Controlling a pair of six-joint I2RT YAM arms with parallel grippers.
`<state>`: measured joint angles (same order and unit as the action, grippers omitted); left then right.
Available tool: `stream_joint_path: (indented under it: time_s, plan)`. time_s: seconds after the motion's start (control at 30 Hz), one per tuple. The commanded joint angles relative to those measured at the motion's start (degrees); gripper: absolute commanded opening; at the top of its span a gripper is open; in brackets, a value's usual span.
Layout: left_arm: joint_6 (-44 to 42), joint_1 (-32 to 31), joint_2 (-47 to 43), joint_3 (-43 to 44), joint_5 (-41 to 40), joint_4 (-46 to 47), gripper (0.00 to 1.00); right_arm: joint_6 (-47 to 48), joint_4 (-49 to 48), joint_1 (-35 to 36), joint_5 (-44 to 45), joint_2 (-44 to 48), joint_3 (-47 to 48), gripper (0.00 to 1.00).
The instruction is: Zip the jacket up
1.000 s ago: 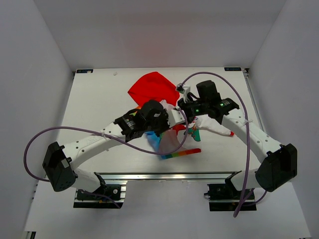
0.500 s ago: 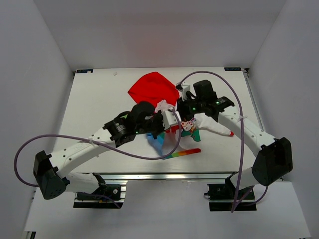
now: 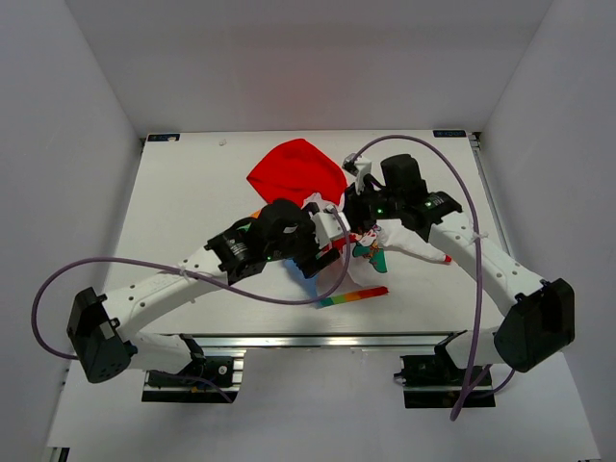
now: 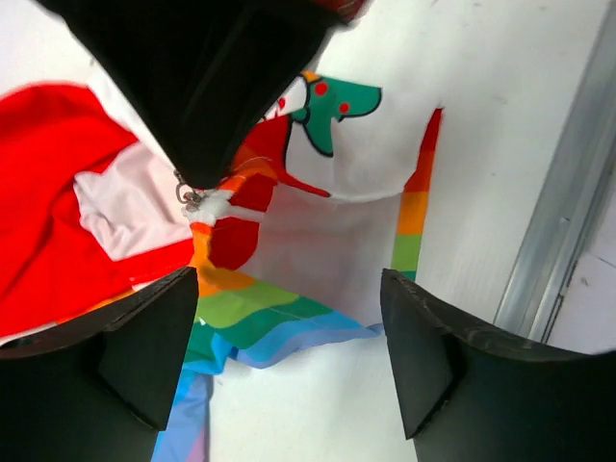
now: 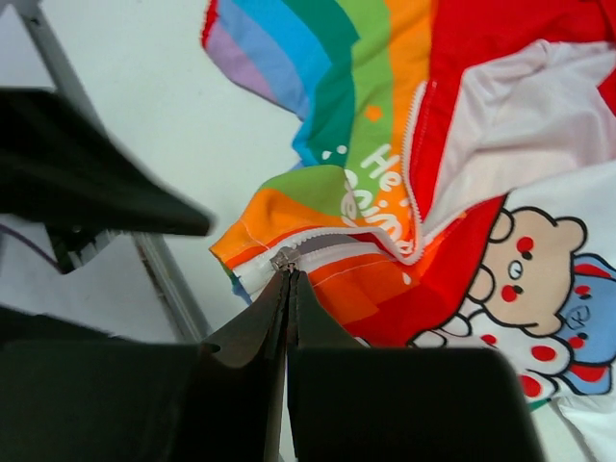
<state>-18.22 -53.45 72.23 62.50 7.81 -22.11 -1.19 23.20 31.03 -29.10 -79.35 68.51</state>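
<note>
Two arms meet over the jacket (image 3: 296,171), which lies crumpled in the middle of the white table (image 3: 183,192). Its red hood points toward the far edge, and a rainbow hem strip (image 3: 352,295) trails toward the near side.

The right gripper (image 5: 286,279) is clenched. Its two dark fingers are pressed together, with the small metal zipper pull (image 5: 283,258) pinched at their very tip. The pull sits at the end of the white zipper tape, where an orange panel folds over. From the left wrist view the same pull (image 4: 188,195) shows as a silvery ring under the tip of the right arm's black finger.

The left gripper (image 4: 289,318) is released. Its fingers stand wide apart above the rainbow panel and white lining, with nothing between them and no cloth touching either pad.

Some writing is readable. White letters "He" stand on the green and orange stripes (image 5: 371,159) in the right wrist view. A second line below begins with what looks like "eim", then curls into the fold and cannot be read further. Beside it a cartoon bear print (image 5: 525,260) with red cheeks lies on the white body. The left wrist view shows a green cartoon figure (image 4: 332,106) with red dots. An aluminium rail (image 4: 568,192) runs along the table's edge there.
</note>
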Motion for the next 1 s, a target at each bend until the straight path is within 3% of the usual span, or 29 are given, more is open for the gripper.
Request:
stream_joint_path:
  time_s: [0.0, 0.27, 0.37, 0.53, 0.83, 0.87, 0.93, 0.97]
  plan:
    - [0.81, -0.16, 1.51, 3.06, -3.68, -0.22, 0.87, 0.31, -1.58, -0.18, -4.99, 2.01, -1.01, 0.00]
    - [0.64, -0.16, 3.10, 3.86, -6.93, 1.36, 0.88, 0.75, -1.23, -0.18, -7.28, 3.77, -2.77, 0.00]
    - [0.20, -0.16, 4.32, 4.47, -6.93, 1.28, 0.84, 0.93, -1.49, -0.18, -9.04, 4.12, -2.68, 0.00]
    - [-0.50, -0.16, 7.13, 6.23, -6.85, -0.83, 0.67, 0.58, -2.02, -0.18, -9.31, 4.64, -2.33, 0.00]
    - [0.02, -0.16, 6.88, 5.79, -5.70, -0.92, 0.27, -1.45, -1.58, -0.26, -7.81, 3.85, -1.01, 0.00]
    - [0.11, -0.16, 6.44, 5.44, -5.53, -0.48, 0.18, -1.45, -1.58, -0.26, -7.81, 3.85, -1.10, 0.00]
    - [0.20, -0.16, 5.38, 5.00, -5.27, 0.57, 0.10, -1.53, -1.32, -0.26, -7.37, 3.68, -1.18, 0.00]
    - [0.37, -0.25, 5.03, 4.65, -5.27, 0.84, 0.00, -1.62, -1.23, -0.26, -7.02, 3.59, -1.10, 0.00]
